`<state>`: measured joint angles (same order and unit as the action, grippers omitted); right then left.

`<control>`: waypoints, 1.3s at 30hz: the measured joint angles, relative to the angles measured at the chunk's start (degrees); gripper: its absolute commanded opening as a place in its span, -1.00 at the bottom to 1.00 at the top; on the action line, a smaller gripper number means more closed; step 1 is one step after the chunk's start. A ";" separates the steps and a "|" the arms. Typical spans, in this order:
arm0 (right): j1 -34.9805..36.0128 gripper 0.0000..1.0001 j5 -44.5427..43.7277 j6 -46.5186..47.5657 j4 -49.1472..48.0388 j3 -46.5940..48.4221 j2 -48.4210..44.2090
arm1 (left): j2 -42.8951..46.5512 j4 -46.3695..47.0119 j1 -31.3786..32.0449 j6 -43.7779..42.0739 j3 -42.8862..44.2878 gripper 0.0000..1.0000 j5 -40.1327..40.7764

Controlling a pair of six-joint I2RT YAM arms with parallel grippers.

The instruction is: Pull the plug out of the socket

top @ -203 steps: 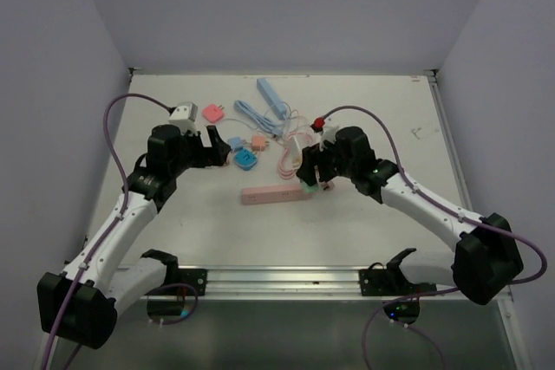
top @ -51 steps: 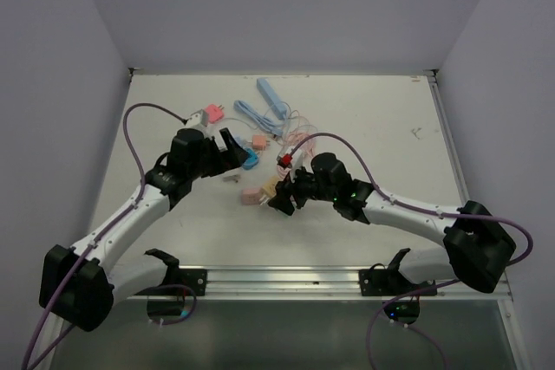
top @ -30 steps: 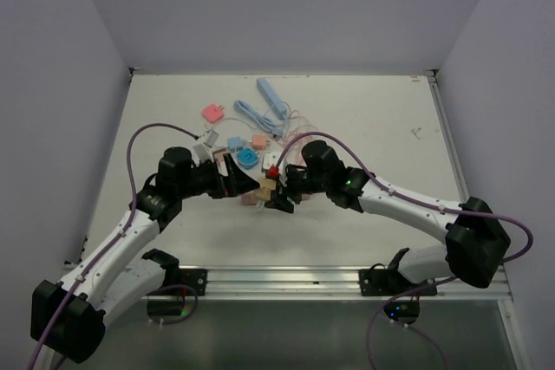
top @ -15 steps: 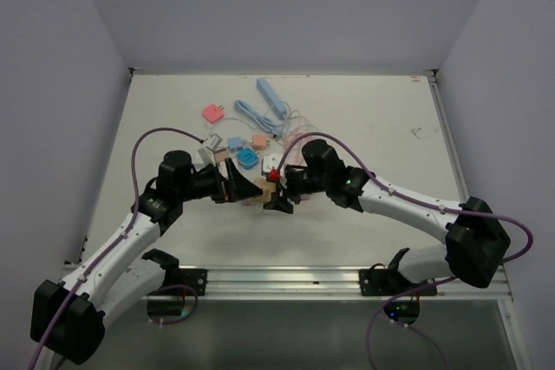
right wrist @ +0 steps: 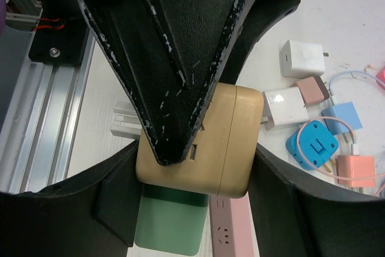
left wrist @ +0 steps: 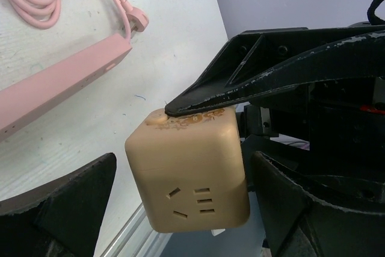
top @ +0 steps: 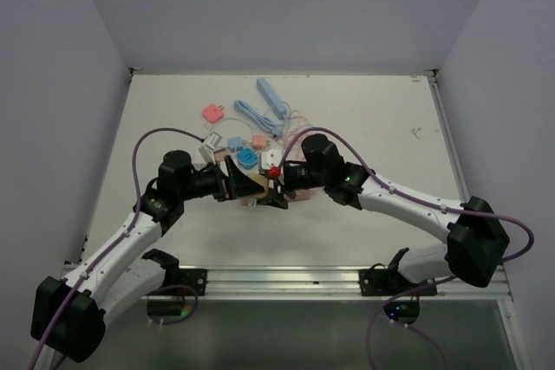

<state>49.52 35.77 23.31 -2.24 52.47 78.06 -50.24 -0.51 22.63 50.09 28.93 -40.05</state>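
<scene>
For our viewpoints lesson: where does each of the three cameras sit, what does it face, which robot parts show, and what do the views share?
Top external: above and behind the bases, looking down at the table; left arm and right arm show.
Left wrist: on the left arm, facing the tan cube socket; its own jaws flank it, the right arm's jaws beyond.
Right wrist: on the right arm, facing the cube and table; its own jaws frame the view.
Shared: all three show that cube.
</scene>
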 measured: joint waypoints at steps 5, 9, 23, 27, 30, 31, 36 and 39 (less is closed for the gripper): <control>0.70 -0.97 0.42 0.63 -0.20 1.55 1.33 | 0.00 0.61 0.00 0.55 0.00 0.71 -0.46; 1.11 -0.97 0.37 1.66 -0.11 1.86 2.47 | 0.00 0.72 0.00 0.98 0.00 0.49 -0.61; 1.86 0.14 -1.16 5.03 1.79 2.91 3.28 | 0.00 -0.76 -0.09 1.33 -0.13 -1.00 1.05; 1.97 0.45 -1.99 5.01 2.23 3.15 3.28 | 0.13 -0.66 -0.07 0.46 -0.13 -1.00 1.42; 2.03 0.58 -2.47 3.91 3.10 3.15 2.97 | 0.44 -0.48 0.00 -2.12 -0.13 -1.00 1.57; 2.12 0.60 -3.04 3.43 3.63 3.15 2.71 | 0.55 -0.44 0.00 -3.23 -0.13 -1.00 1.68; 2.14 0.74 -4.83 -0.09 6.21 3.15 0.07 | 1.25 -0.52 0.00 -9.49 -0.13 -1.00 3.08; 2.12 0.77 -6.34 -3.19 7.04 3.15 -2.14 | 1.62 -0.57 0.00 -13.97 -0.07 -1.00 3.98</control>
<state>51.64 29.43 20.12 4.80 55.61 75.92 -48.62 -1.08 22.63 36.12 28.86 -36.07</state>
